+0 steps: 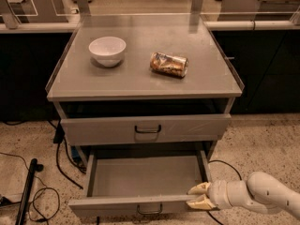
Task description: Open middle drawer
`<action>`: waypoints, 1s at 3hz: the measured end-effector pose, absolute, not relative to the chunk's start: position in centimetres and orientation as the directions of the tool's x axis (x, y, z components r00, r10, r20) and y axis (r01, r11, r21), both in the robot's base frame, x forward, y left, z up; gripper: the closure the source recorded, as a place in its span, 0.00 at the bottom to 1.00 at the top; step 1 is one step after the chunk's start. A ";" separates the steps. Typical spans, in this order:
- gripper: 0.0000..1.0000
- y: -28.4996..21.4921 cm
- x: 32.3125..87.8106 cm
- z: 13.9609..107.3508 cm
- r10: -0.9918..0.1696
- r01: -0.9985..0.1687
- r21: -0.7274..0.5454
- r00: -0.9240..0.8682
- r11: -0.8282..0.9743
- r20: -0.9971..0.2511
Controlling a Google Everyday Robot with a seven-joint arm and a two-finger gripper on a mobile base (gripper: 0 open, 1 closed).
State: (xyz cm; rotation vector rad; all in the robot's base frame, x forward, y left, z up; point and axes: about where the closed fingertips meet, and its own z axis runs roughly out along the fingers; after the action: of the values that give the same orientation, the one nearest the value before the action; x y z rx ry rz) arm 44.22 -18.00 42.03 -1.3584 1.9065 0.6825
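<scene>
The middle drawer [140, 177] stands pulled well out toward the near side, below the bench [140, 81], and its shallow grey tray lies open to view. The gripper [193, 195] sits at the drawer's near right corner, with the white arm [262, 196] reaching in from the right. The fingers [200, 188] are opening around the right end of the drawer's front panel, one just inside the tray and the other against the panel's outer face. The drawer's dark handle [150, 211] is to the left of the fingers, apart from them. The upper drawer [145, 129] is pushed in. On the bench a white bowl [107, 49] stands at the left and a metal can [168, 63] lies to its right.
</scene>
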 end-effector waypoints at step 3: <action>0.00 -18.0 44.2 42.0 -0.587 -0.949 0.026 -0.216 0.315 -0.781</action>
State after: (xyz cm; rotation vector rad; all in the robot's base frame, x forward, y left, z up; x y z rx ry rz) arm 44.21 -17.99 42.02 -1.3585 1.9063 0.6829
